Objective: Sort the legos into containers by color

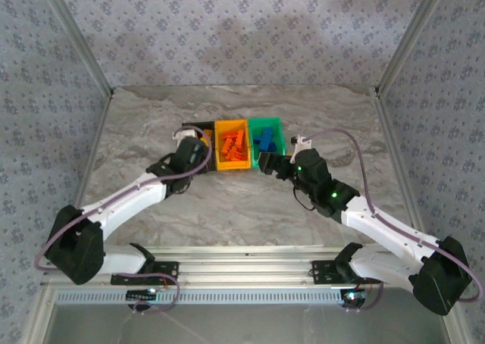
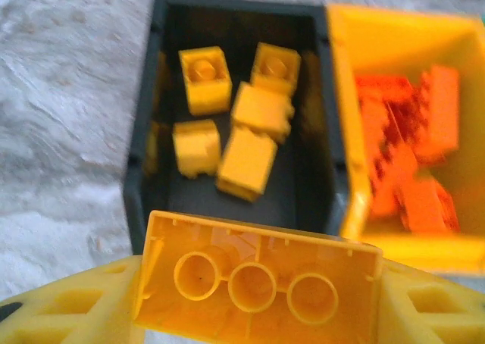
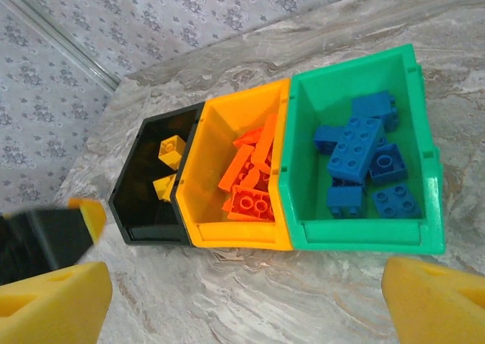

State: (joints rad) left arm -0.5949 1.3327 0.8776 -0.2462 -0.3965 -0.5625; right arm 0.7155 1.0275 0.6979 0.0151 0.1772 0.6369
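Note:
My left gripper (image 2: 258, 298) is shut on a long yellow lego (image 2: 258, 272), its hollow underside facing the camera, just above the near rim of the black container (image 2: 142, 139). Several yellow legos (image 2: 227, 124) lie inside that container. The yellow-orange container (image 3: 235, 234) holds orange-red legos (image 3: 250, 170), and the green container (image 3: 364, 234) holds blue legos (image 3: 364, 147). My right gripper (image 3: 242, 298) is open with nothing between its fingers, over bare table in front of the containers. In the top view the left gripper (image 1: 198, 138) is at the row's left end and the right gripper (image 1: 265, 162) below the green container (image 1: 277, 132).
The three containers stand joined in a row at the middle of the marble table (image 1: 227, 200). Patterned walls with metal rails (image 1: 95, 143) close in the table on the left, right and back. Bare table lies in front of the containers between the two arms.

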